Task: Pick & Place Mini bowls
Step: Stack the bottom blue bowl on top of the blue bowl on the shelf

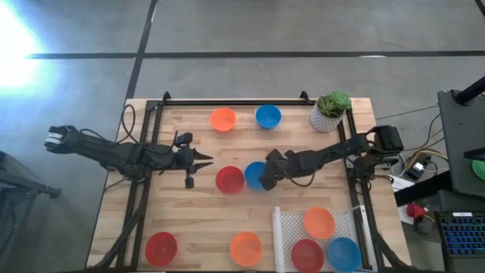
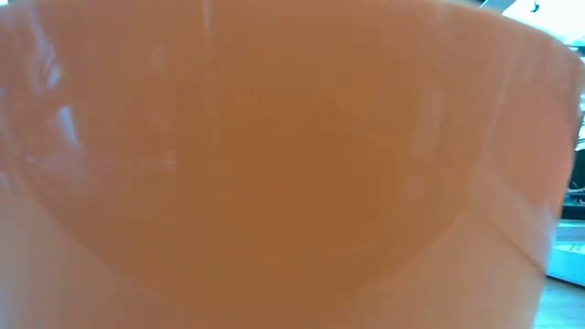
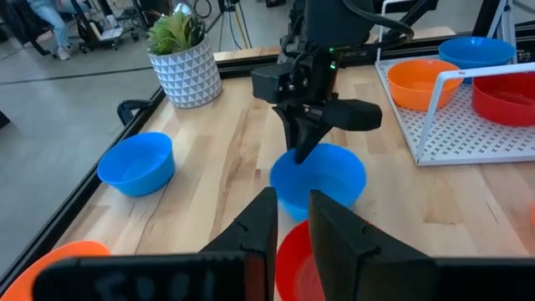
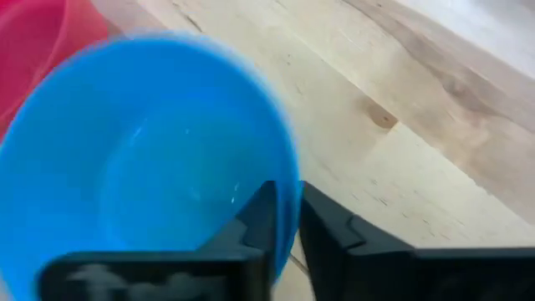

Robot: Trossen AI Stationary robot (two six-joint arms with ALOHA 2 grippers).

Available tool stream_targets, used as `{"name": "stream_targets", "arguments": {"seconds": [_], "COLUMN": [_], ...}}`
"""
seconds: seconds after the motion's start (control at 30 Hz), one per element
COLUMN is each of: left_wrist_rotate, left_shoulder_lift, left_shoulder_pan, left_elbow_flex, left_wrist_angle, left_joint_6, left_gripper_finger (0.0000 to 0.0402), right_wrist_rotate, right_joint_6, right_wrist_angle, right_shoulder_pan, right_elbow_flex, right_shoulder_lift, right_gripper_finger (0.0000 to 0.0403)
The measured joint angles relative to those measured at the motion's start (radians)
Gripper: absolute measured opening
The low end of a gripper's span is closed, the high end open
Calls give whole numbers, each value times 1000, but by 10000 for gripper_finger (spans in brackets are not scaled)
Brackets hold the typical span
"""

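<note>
A blue mini bowl (image 1: pixel 254 174) (image 3: pixel 322 180) stands on its base at the table's middle, beside a red mini bowl (image 1: pixel 229 180). My right gripper (image 1: pixel 267 178) (image 4: pixel 284 226) is shut on the blue bowl's rim, reaching in from the table's right. My left gripper (image 1: pixel 206 158) (image 3: pixel 292 217) hovers left of the red bowl, pointing toward it, with a narrow gap between its fingers and nothing in it. An orange bowl (image 2: pixel 274 164) nearly fills the low view and hides nearly all else there. My right gripper pinches the blue bowl's rim (image 4: pixel 290 196) on the side toward the table's right, one finger (image 4: pixel 255 221) inside the bowl and one (image 4: pixel 334 238) outside. The fingers slant down from above and from the right. The bowl sits upright on the table.
At the far edge stand an orange bowl (image 1: pixel 223 119), a blue bowl (image 1: pixel 268 116) and a white plant pot (image 1: pixel 328 114). A white rack (image 1: pixel 282 235) at the near right holds three bowls. A red bowl (image 1: pixel 161 248) and an orange bowl (image 1: pixel 245 249) sit near the front edge.
</note>
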Motion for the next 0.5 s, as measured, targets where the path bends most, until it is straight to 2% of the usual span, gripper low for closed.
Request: {"name": "stream_targets", "arguments": {"seconds": [0.1,0.3,0.5], "left_wrist_rotate": [0,0,0], "left_shoulder_lift": [0,0,0], "left_shoulder_pan": [0,0,0], "left_elbow_flex": [0,0,0], "left_wrist_angle": [0,0,2], "left_joint_6": [0,-3,-6], "left_gripper_finger": [64,64,64], "right_wrist_rotate": [3,5,30], "right_joint_6": [-5,-34,-55], "right_wrist_angle": [1,-7,-58], "right_shoulder_pan": [0,0,1], "right_elbow_flex": [0,0,0], "right_shoulder_lift": [-6,-46,-160], "right_gripper_finger": [15,10,9]}}
